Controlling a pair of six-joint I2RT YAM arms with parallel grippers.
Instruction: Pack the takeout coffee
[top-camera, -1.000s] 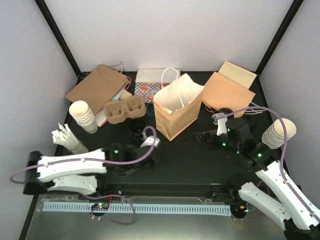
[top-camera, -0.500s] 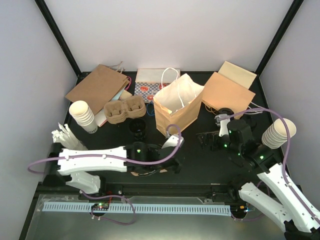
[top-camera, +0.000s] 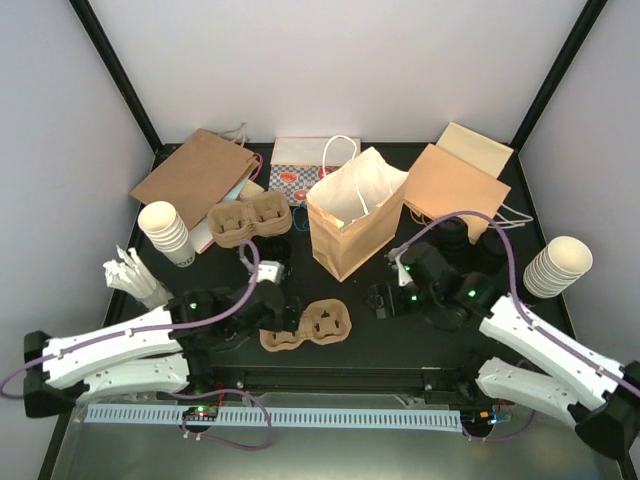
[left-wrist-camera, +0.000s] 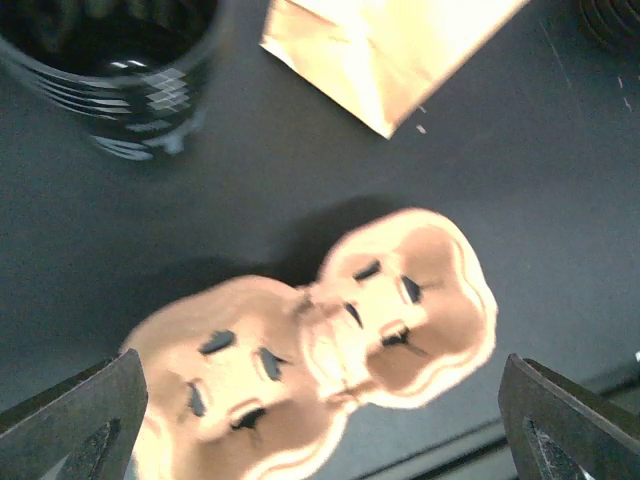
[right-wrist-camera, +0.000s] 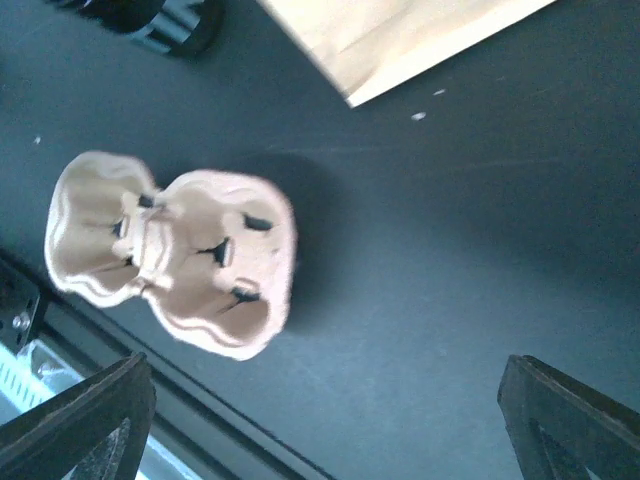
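Light falls soft and even from above in the top view – the pale walls (top-camera: 60, 150) glow faintly lilac, the dark table (top-camera: 400, 325) reads matte, and shadows are short and faint. The steel strip (top-camera: 300, 445) at the near edge carries a dull sheen. The open paper bag (top-camera: 352, 215) is brightest inside, almost washed out. Of the 2 wrist views, the left smears badly: pulp carrier (left-wrist-camera: 320, 330) and black cup (left-wrist-camera: 110, 70) are blurred. The right is sharper – its carrier (right-wrist-camera: 175, 260) throws a soft shadow beside it.

Two-cup pulp carrier (right-wrist-camera: 170, 262) on table (right-wrist-camera: 470, 240)
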